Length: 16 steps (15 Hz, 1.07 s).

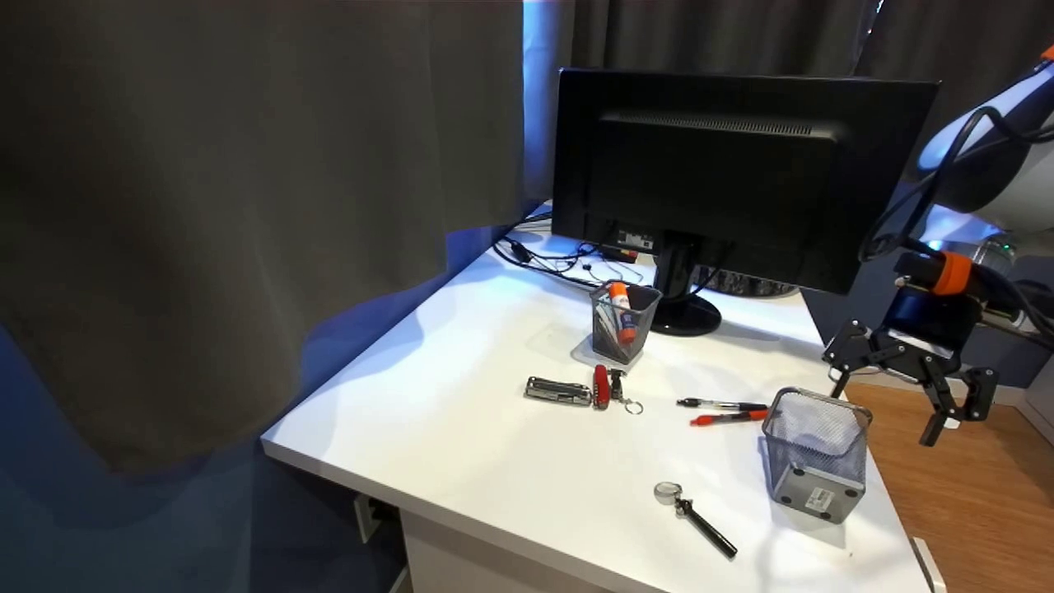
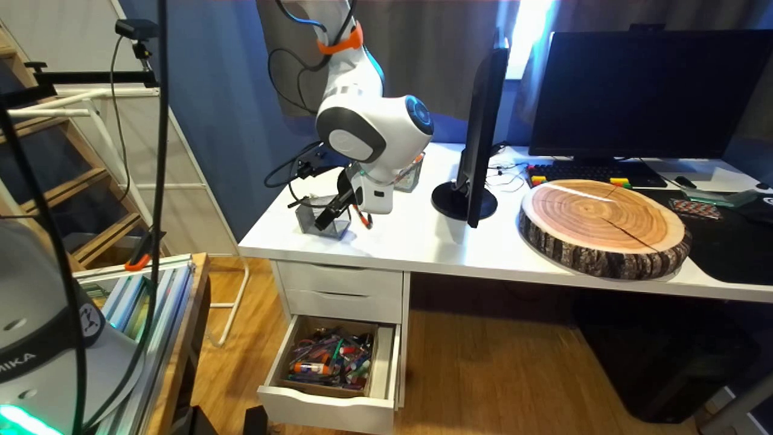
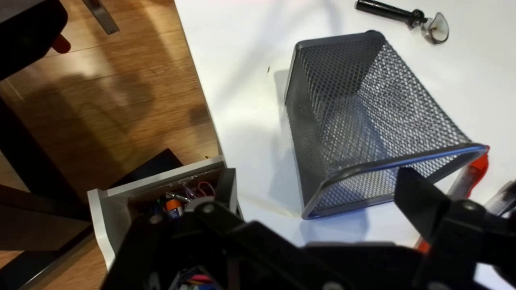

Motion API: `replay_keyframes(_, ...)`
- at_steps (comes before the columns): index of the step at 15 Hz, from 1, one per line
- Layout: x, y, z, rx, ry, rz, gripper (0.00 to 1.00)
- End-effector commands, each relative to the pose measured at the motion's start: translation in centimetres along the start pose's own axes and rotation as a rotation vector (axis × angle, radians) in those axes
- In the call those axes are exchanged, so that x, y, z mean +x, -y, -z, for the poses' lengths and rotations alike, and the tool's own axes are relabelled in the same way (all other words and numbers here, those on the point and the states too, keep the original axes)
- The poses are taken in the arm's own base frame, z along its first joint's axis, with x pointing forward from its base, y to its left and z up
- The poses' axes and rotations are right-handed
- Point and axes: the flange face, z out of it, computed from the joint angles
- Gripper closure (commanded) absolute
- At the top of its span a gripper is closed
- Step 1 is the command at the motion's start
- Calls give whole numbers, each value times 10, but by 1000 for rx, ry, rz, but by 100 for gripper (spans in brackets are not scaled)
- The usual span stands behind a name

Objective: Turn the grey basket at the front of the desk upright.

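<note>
Grey mesh basket (image 1: pixel 816 456) lying on its side, lower right of the frame; gripper (image 1: pixel 885 413) near its mouth, jaws wide apart, holding nothing

Best, probably, to straddle the upper rim, pinch, lift a little and roll the base down, minding the pens (image 1: pixel 728 418); white desk (image 1: pixel 494 461) beneath, its edge just beside; wood floor (image 1: pixel 972 502) lower right, dark curtain (image 1: pixel 370 165) upper left

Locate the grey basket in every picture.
In an exterior view: grey basket, lower right, near the gripper.
In an exterior view: grey basket, left of centre, partly behind the gripper.
Wrist view: grey basket, right of centre.
Shared landmark: the white desk it lies on.
</note>
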Motion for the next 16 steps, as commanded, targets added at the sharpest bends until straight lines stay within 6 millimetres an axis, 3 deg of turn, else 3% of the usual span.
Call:
replay_keyframes(1,10,2,-7,21,35,-12,0)
replay_keyframes(5,15,3,-17,22,71,-14,4)
replay_keyframes(6,16,3,-19,26,82,-16,26)
replay_keyframes(8,16,1,-22,28,102,-21,31)
replay_keyframes(16,7,-2,-18,52,149,2,88)
